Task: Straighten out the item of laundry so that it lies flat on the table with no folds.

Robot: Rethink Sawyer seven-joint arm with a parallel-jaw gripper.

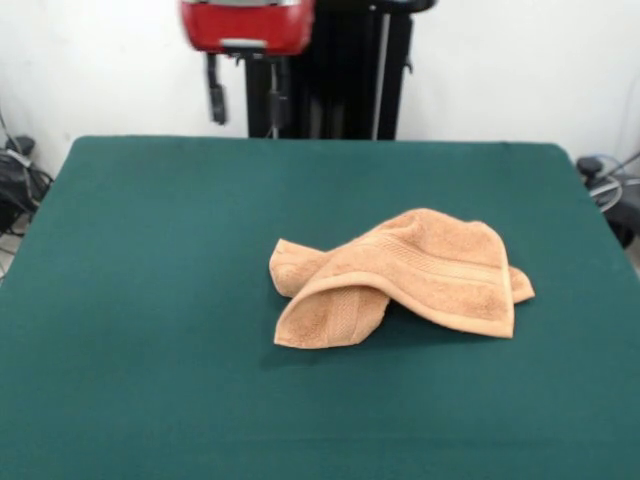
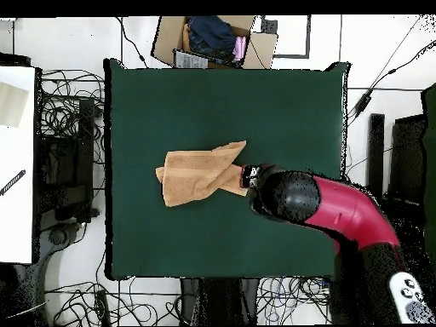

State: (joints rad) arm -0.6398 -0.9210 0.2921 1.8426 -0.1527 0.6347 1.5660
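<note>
A crumpled orange-tan towel point(image 1: 400, 275) lies near the middle of the green table point(image 1: 150, 300), one end curled under into a loose roll and a ribbed band running across the humped top layer. In the overhead view the towel point(image 2: 197, 174) appears as a folded, uneven shape with a pointed corner reaching toward the arm. The red and black arm point(image 2: 332, 204) stretches in from the table's edge, its black wrist end directly beside that corner, high above the cloth. From the front, only the red housing of the arm point(image 1: 245, 25) shows at the top edge, with dark parts hanging below it, well clear of the table. The gripper point(image 2: 249, 176) is barely seen beneath the wrist; its fingers are spread wide. A cardboard box point(image 2: 213, 41) of mixed items sits on the floor beyond the table's far side.
</note>
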